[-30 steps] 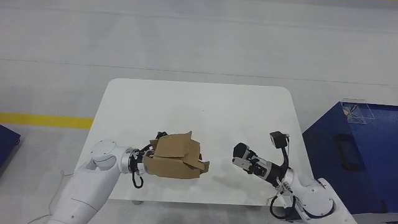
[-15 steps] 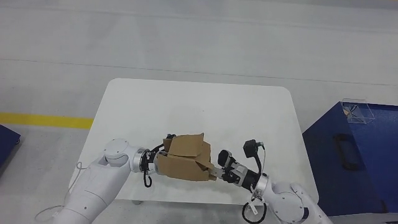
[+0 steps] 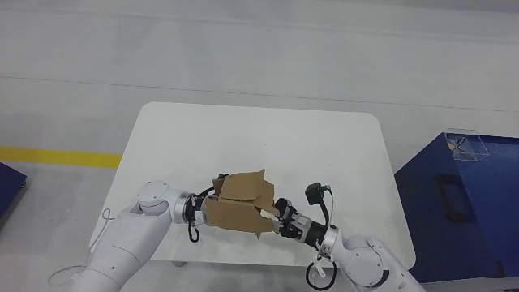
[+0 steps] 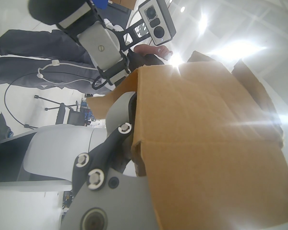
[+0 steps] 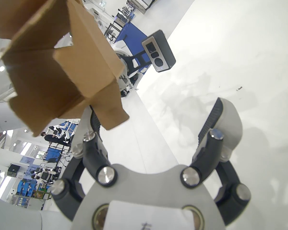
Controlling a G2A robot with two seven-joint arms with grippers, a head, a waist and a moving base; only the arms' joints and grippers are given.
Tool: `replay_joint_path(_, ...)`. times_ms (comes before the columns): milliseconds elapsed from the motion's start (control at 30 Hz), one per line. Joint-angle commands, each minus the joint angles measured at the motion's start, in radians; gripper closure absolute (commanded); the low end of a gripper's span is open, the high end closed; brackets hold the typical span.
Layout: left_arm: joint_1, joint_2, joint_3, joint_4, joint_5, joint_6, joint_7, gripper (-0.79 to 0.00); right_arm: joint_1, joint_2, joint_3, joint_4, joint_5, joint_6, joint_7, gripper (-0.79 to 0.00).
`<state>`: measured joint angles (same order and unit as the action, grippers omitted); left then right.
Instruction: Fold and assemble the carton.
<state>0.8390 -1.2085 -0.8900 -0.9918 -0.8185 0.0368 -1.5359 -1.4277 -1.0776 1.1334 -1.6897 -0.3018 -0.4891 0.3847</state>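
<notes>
In the top view a brown carton (image 3: 239, 201) with loose flaps is held above the table's near edge. My left gripper (image 3: 206, 204) is shut on its left end. In the left wrist view one grey finger (image 4: 118, 111) reaches behind a carton (image 4: 206, 132) wall. My right gripper (image 3: 280, 214) stands open at the carton's right end. In the right wrist view the carton's (image 5: 62, 68) open end with inner flaps faces my right gripper (image 5: 156, 120). One flap tip overlaps one finger (image 5: 92, 120), while the other finger (image 5: 222, 118) is free over the table.
The white table (image 3: 259, 134) stretches away behind the carton. A blue cabinet (image 3: 454, 203) stands to the table's right, with a clear plastic box (image 3: 466, 143) on top. The near table edge runs just under both grippers.
My right arm swung left from the table's right side up to the carton's end. The left arm carried the carton a little to the right, and its top flap now stands higher.
</notes>
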Motion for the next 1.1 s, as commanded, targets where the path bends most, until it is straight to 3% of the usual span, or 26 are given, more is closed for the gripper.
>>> replay_joint_path(0,-0.001,0.001,-0.001,0.010,0.001,0.000,0.000,0.000,-0.021,0.005,0.026,-0.024,0.008,-0.010,0.006,-0.785)
replay_joint_path(433,-0.007,-0.007,0.001,0.036,0.019,-0.003,0.032,0.000,-0.085,0.010,0.036,-0.139,-0.017,-0.022,0.009,-0.785)
replay_joint_path(700,-0.003,-0.011,0.003,0.031,0.025,-0.009,0.032,0.000,-0.049,0.001,-0.003,-0.115,-0.032,0.011,0.013,-0.785)
replay_joint_path(1067,0.015,-0.008,-0.007,0.003,0.025,-0.031,0.000,0.000,-0.048,0.007,0.070,-0.084,0.004,0.108,0.037,-0.785)
